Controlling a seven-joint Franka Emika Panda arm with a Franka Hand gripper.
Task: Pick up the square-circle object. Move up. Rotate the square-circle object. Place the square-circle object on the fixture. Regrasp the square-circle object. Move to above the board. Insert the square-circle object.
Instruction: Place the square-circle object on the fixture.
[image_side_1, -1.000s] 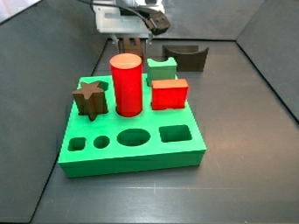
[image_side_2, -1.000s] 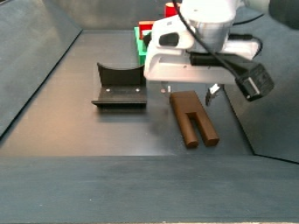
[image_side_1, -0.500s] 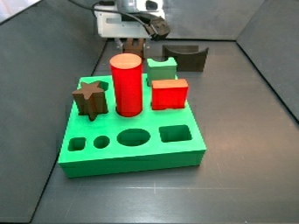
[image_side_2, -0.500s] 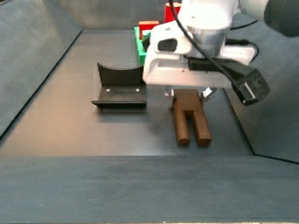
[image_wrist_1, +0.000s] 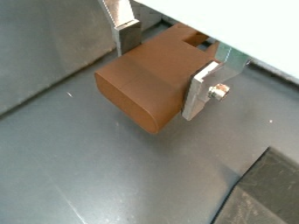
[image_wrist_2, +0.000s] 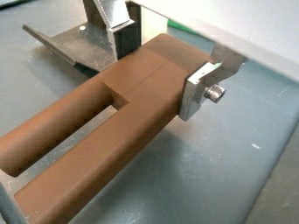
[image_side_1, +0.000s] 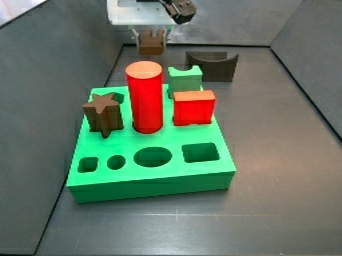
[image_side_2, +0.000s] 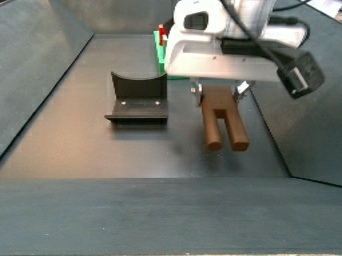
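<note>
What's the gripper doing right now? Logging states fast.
Gripper: shut on the square-circle object, beside the fixture.

Two opposed side views across the board (image_side_1: 150, 165); close wrist views at the end effector (image_wrist_2: 162, 63).

The two-finger gripper (image_side_2: 219, 90) hangs right of the small dark fixture with a U-shaped notch (image_side_2: 136, 98), its plates clamped on one end of the long brown forked square-circle object (image_side_2: 222, 122), which stretches nearward, clear of the floor (in a side view). In a side view, the large green board with shaped holes (image_side_1: 150, 160) lies nearer, carrying a red cylinder (image_side_1: 144, 97) with a brown star-shaped peg (image_side_1: 103, 112) to its left and a red cube (image_side_1: 195, 107) to its right.
</note>
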